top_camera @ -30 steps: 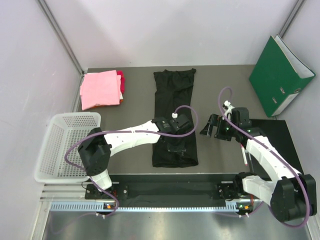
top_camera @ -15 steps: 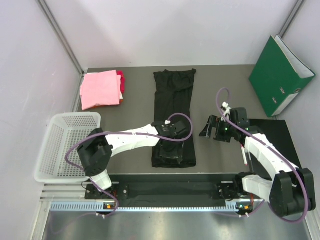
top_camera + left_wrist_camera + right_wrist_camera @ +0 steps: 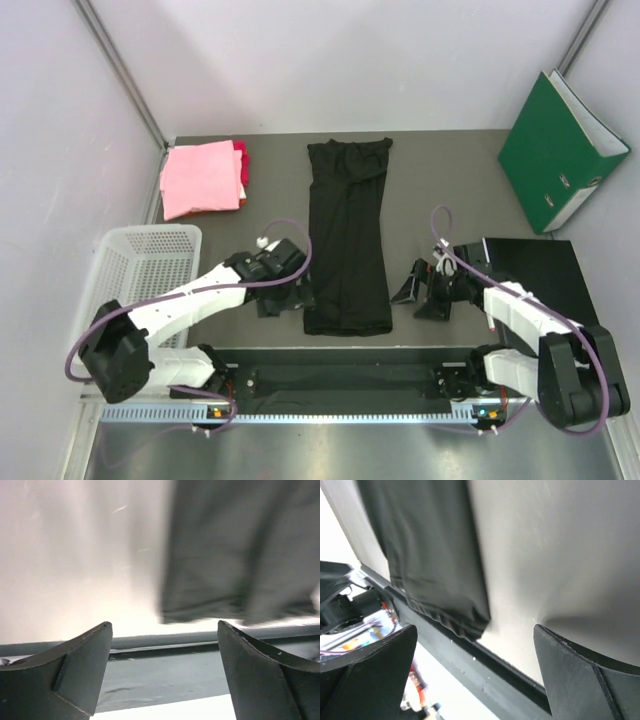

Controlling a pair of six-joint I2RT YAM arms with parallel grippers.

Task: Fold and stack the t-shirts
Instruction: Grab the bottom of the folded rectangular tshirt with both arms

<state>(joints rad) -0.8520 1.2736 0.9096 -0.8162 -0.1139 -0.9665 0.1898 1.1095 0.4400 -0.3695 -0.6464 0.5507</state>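
Observation:
The black t-shirt [image 3: 348,235] lies flat on the table as a long narrow strip running from the far side to the near edge. Its near hem shows in the left wrist view [image 3: 240,555] and in the right wrist view [image 3: 430,550]. A folded light pink t-shirt [image 3: 201,178] lies at the far left on a darker pink-red one [image 3: 241,165]. My left gripper [image 3: 285,295] [image 3: 165,680] is open and empty, just left of the black shirt's near left corner. My right gripper [image 3: 420,290] [image 3: 475,675] hangs open and empty to the right of the near right corner.
A white mesh basket [image 3: 135,290] stands at the near left. A green binder [image 3: 560,150] leans at the far right, with a black mat [image 3: 535,265] in front of it. A dark rail [image 3: 340,375] runs along the table's near edge.
My left gripper has opened, let go of the black shirt and moved left off the cloth. The right gripper has drawn a little nearer to the table's front edge.

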